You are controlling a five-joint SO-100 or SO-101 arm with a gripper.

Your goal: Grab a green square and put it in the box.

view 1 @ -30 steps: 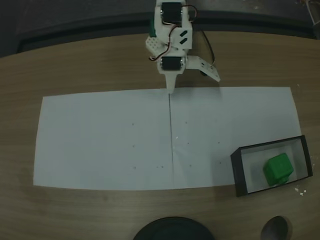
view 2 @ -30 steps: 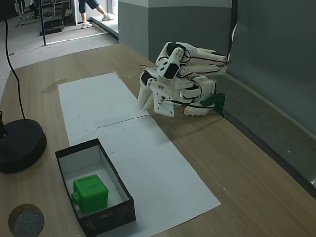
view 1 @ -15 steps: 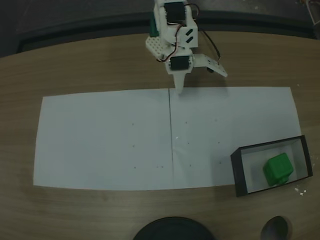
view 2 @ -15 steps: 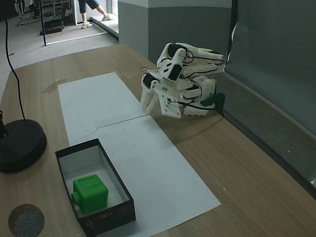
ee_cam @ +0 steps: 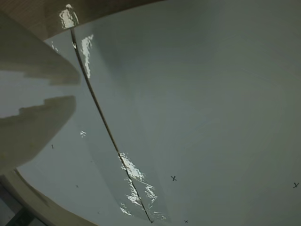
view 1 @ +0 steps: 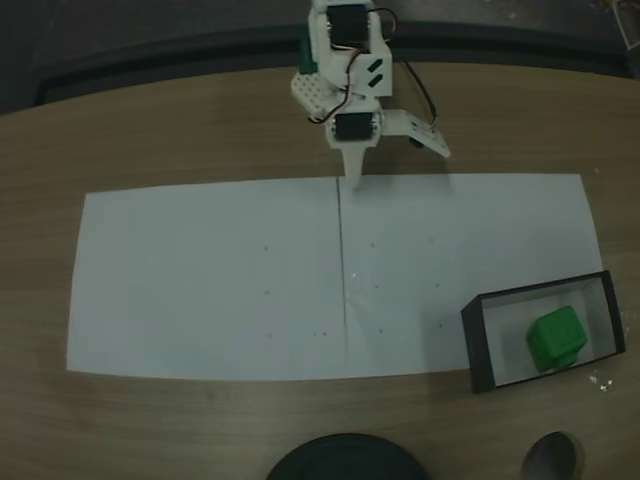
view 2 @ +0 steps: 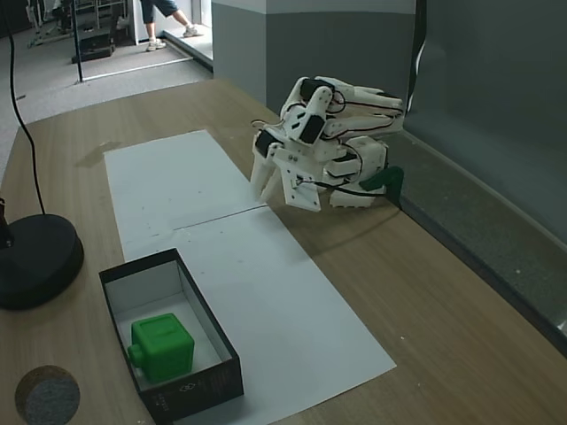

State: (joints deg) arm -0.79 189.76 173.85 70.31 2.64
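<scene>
White paper covers the wooden table, with a round black base at nine o'clock in a fixed view. Small x marks dot the paper in the wrist view. The green cube sits inside the box at four o'clock. The gripper, at twelve o'clock, is shut and empty.

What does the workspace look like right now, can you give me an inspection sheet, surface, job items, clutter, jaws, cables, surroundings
Surface: wooden table with white paper sheets laid across it.
Job's things: green square sits inside the box, at the paper's end.
Clutter: black round base and a dark disc near the box.
Grippers: gripper with jaws shut, empty, folded back at the paper's far edge.
Cables: thin wires on the arm; black cord to the round base.
Surroundings: grey wall behind; a person's legs in the distance.
</scene>
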